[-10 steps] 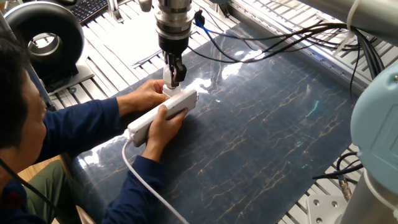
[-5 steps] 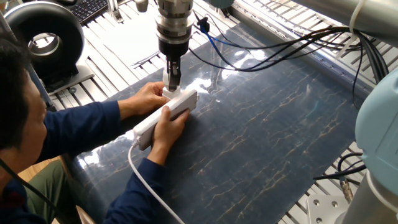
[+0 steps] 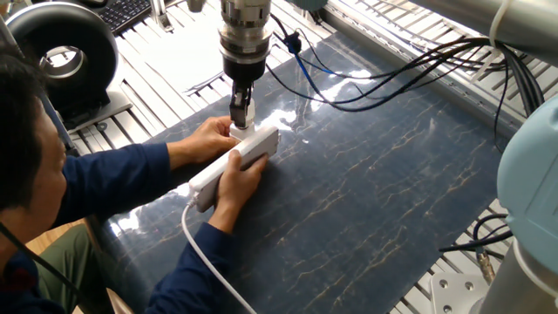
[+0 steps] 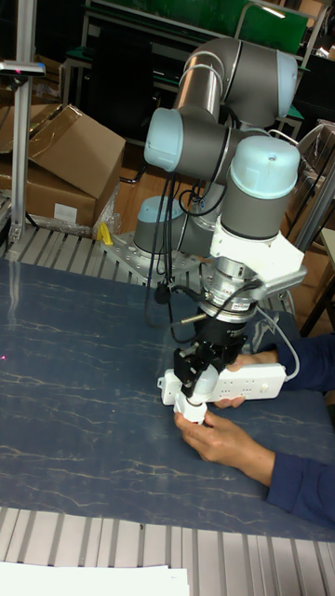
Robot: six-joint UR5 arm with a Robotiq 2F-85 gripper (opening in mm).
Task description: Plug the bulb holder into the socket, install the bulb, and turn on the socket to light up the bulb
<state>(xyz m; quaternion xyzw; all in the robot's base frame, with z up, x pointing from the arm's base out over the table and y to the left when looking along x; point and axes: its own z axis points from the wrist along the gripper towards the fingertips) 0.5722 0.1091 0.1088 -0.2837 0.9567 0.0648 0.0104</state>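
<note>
Black two-finger gripper (image 3: 241, 112), pointing straight down from a ribbed metal wrist, fingers drawn close together on a small white object at the far end of the socket (image 3: 237, 160).

Item held: the bulb, white, seen below the fingertips in the tall fixed view, where it sits at the end of the strip nearest that camera. In the fixed view only a sliver of white shows between the fingers, and a hand hides the rest. Whether the holder's prongs are in the strip cannot be told from either view.

Socket: long white strip held above the dark blue marbled mat (image 3: 375, 201), its white cable (image 3: 209, 253) trailing off the near end toward the person. The cable shows in both views; the tall fixed view shows the strip's long side face.

Hands: the person's right hand (image 3: 235, 179) is wrapped over the middle of the strip; the left hand (image 3: 207, 138) is cupped beside the gripper, against the strip's far end. In the tall fixed view the left hand (image 4: 223, 438) lies just under the holder, touching it.

Person: blue sleeves, seated at the lower left of the fixed view; only forearms enter the tall fixed view.

Arm: grey UR5 links with pale blue joint caps, fully visible in the tall fixed view, with cardboard boxes (image 4: 65, 158) behind. Black and blue cables (image 3: 375, 70) loop over the mat in the fixed view. Bulb: between the gripper's fingers, seen in the tall fixed view.
</note>
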